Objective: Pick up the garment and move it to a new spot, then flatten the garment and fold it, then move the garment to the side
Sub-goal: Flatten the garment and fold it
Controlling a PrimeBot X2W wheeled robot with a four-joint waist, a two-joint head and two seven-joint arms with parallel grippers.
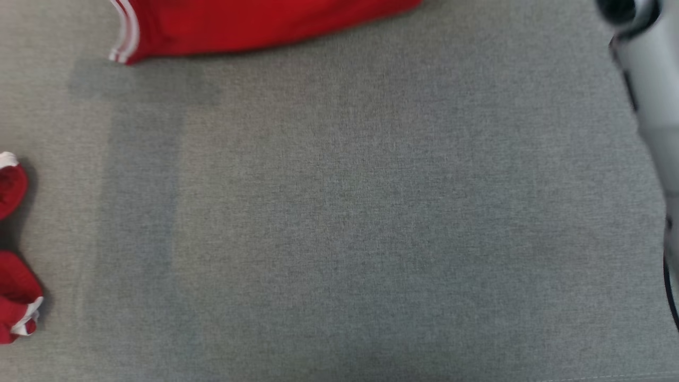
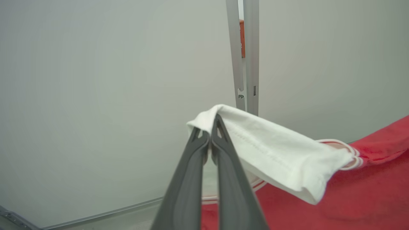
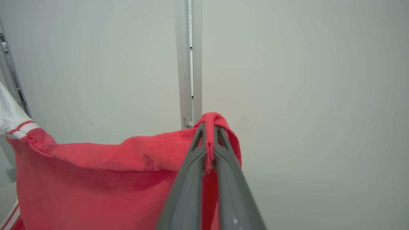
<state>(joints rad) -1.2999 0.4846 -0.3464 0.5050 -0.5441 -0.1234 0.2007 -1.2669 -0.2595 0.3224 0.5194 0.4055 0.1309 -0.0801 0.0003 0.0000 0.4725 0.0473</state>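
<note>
Red knit with white trim, the garment [image 3: 96,179] hangs in the air as a sheet strung between both tools. That seems the point of the hold: pinched at two upper points, its own weight can draw it out flat before it is laid down. The right gripper [image 3: 209,134] has its fingers pressed together on a small fold of red cloth at one top corner. The left gripper [image 2: 209,127] is likewise clamped, on the end of a white sleeve [image 2: 278,156] that joins the red body at a band of thin stripes. Between the two grips the upper edge sags a little, so I judge the arms are not pulling it taut. The wrist views give the grips themselves, set against a pale wall [image 3: 303,95] and an upright metal post [image 3: 188,64]. From the right wrist the sheet falls away below the fingers, and the striped sleeve is at that view's far left. The head view supplies the landing place: a grey woven surface [image 1: 339,212], with a pale forearm [image 1: 650,106] at its right edge. A red edge with white stripes runs along the top of that view, and whether it touches the surface I cannot tell. Two red lumps [image 1: 16,294] with white trim sit at the left edge. Whether they belong to this garment is unclear.
</note>
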